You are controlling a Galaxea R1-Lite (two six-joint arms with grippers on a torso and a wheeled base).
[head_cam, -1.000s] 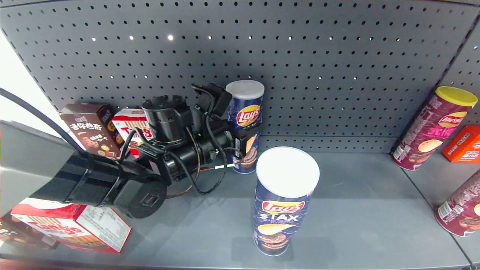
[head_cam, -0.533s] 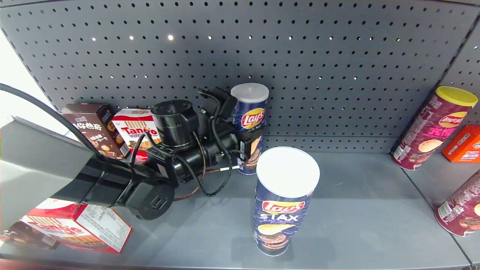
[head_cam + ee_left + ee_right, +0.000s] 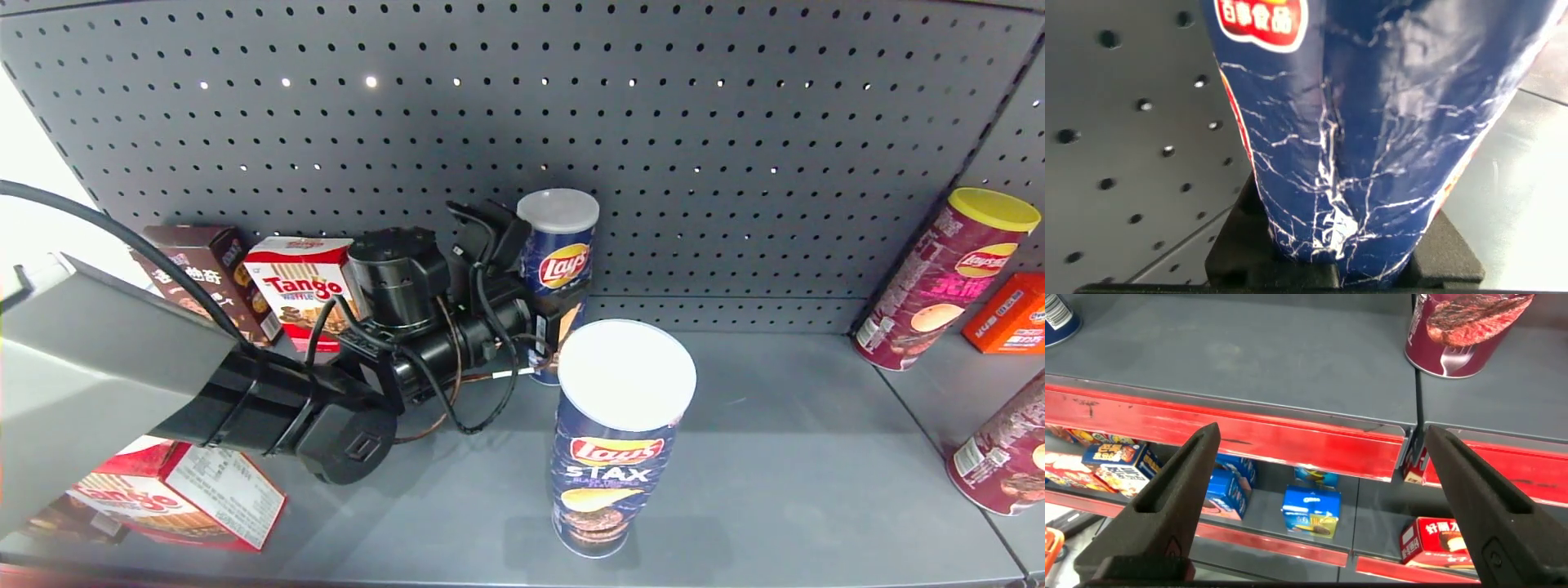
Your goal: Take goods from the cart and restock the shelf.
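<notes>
At the back of the grey shelf (image 3: 784, 457), close to the pegboard, a blue chip can (image 3: 561, 253) with a clear lid stands upright, and my left gripper (image 3: 552, 331) is shut on its lower half. The left wrist view has that can's marbled blue wall (image 3: 1372, 122) right against the camera, between the gripper's black fingers (image 3: 1445, 253). A second blue can (image 3: 612, 441) with a white lid stands nearer the shelf front, just right of the left wrist. My right gripper (image 3: 1327, 506) hangs open in front of the shelf's red front edge (image 3: 1290, 437), holding nothing.
Red wafer boxes (image 3: 298, 286) (image 3: 180, 498) and a brown biscuit box (image 3: 196, 273) sit at the shelf's left. Maroon cans (image 3: 939, 286) (image 3: 1000, 457) and an orange box (image 3: 1008, 314) stand on the right; one maroon can (image 3: 1462, 331) is near the right gripper. Lower shelves hold blue and red packs (image 3: 1310, 510).
My left arm has carried the held blue can to the right along the pegboard, uncovering more of the red wafer box behind it. The front can has stayed put.
</notes>
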